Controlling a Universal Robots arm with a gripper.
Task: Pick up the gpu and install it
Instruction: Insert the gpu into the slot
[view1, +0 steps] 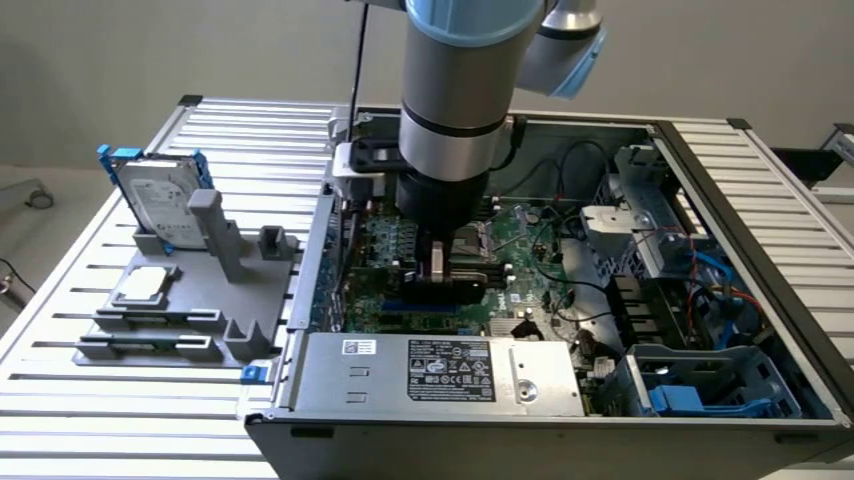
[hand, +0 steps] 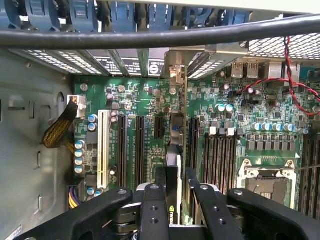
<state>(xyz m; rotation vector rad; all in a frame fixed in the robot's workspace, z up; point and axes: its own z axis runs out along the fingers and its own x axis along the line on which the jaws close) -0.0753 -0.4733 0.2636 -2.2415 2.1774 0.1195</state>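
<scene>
The hand (hand: 176, 194) is down inside the open computer case (view1: 747, 200), which lies on its side on the slatted counter (view1: 80, 400) so that the motherboard (hand: 135, 100) faces up and can be reached from above. Its two fingers (hand: 154, 205) are partly closed and press on the two flat faces of the graphics card (hand: 170, 211), which they hold between them. The card stands on edge, its length running away from the fingers towards the back wall of the case, where its metal end plate (hand: 175, 75) meets the row of rear openings. Gripping it by the faces leaves the lower edge free to meet a slot, and holding it upright keeps that edge square to the board.

The card lies in line with the long black slots (hand: 122, 150), to one side of the white slot (hand: 103, 150) and well apart from the open processor socket (hand: 265, 180). Whether its edge is seated in a slot or just above one cannot be told from here.

In the exterior view the arm comes straight down over the middle of the board, behind the power supply (view1: 441, 370). On the exterior view's left a grey holder (view1: 174, 330) sits on the counter with a hard drive (view1: 158, 205) standing in it and a small square chip (view1: 144, 285) lying flat, both well apart from the hand; the holder likely keeps each part in a fixed place for picking
</scene>
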